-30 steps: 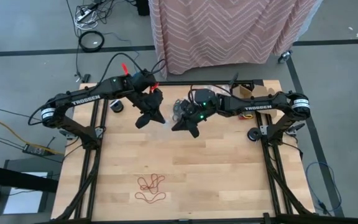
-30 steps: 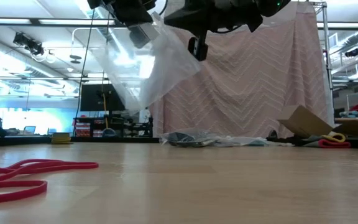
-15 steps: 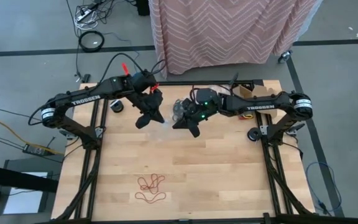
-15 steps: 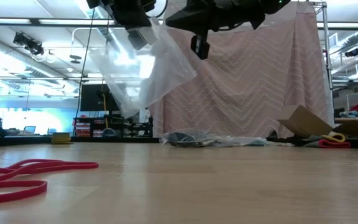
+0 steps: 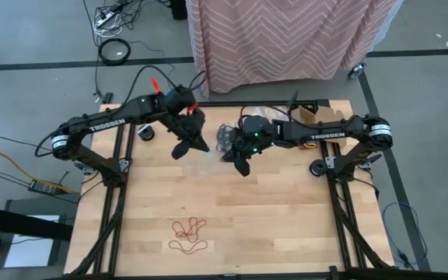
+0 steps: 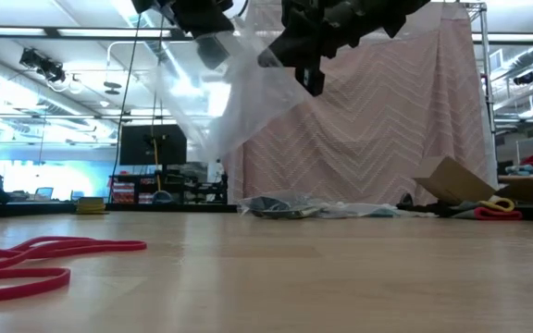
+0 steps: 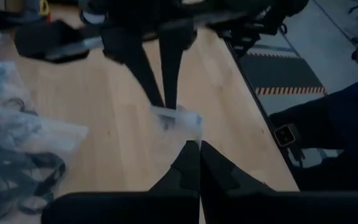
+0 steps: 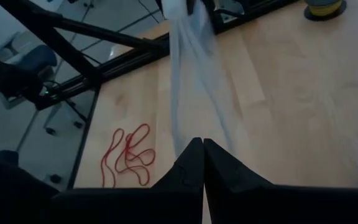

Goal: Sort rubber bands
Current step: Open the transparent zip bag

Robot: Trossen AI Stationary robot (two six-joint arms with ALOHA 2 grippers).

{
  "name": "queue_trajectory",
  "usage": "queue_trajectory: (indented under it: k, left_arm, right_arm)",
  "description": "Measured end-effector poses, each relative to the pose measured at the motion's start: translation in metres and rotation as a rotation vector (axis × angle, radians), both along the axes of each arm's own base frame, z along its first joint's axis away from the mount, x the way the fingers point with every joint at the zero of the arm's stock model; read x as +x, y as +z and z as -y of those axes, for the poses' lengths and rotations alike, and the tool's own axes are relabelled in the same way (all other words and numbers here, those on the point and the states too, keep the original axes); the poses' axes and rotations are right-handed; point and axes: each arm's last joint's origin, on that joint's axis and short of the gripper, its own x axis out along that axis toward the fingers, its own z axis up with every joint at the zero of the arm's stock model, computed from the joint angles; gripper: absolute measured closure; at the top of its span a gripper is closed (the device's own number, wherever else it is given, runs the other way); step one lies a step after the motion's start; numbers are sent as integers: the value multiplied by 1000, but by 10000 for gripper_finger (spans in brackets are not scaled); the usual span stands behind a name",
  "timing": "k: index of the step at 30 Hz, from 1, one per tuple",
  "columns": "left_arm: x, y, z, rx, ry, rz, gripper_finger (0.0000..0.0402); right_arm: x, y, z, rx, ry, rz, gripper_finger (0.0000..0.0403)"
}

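Observation:
A clear empty plastic bag point(image 6: 229, 102) hangs in the air over the table's far middle, held between both grippers. My left gripper point(image 5: 185, 145) is shut on one side of it and my right gripper point(image 5: 240, 164) on the other. Loose red rubber bands point(image 5: 188, 235) lie in a tangle on the wood near the table's front edge, left of centre, also in the right wrist view point(image 8: 127, 155). Dark rubber bands point(image 7: 11, 163) lie inside other clear bags point(image 5: 225, 136) on the table at the far middle. My left gripper pinches the bag's edge point(image 7: 190, 133) between its two shut fingers, slanting down from the table's left. The bag is lifted clear of the table and hangs below and beside the fingers. My right gripper pinches another part of the bag's film point(image 8: 195, 132) between its shut fingers, slanting down from the table's right. From there the film runs as a loose sheet point(image 8: 191, 68) toward the left gripper, clear of the table.
A cardboard box point(image 6: 452, 180) and small parts stand at the table's far right corner. A yellow roll point(image 8: 325, 7) and a dark roll point(image 5: 146, 134) sit by the far edge. A pink curtain point(image 5: 286, 39) hangs behind the table. Bare wood lies between the bags and the red bands.
My right gripper has turned at the wrist and tipped its fingers further down, staying near the same place. The side of the bag that it holds has been moved slightly down and across, so the film spreads wider between the grippers.

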Motion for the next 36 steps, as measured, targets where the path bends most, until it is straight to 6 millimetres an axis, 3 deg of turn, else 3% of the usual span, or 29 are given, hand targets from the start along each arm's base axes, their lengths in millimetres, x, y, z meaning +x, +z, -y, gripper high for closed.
queue_trajectory:
  k: [10, 17, 24, 36]
  left_arm:
    - [8, 9, -3, -13, 26, 102, 401]
    - [7, 9, -2, -15, 26, 97, 401]
    - [7, 9, -3, -13, 25, 101, 401]
    - [10, 4, -4, -19, 31, 69, 401]
  right_arm:
    - [7, -11, -5, -29, 42, -9, 392]
    - [13, 2, -8, -16, 71, 131, 297]
    - [19, -5, -8, 39, 64, 123, 211]
    - [26, 2, -4, 84, 37, 231, 202]
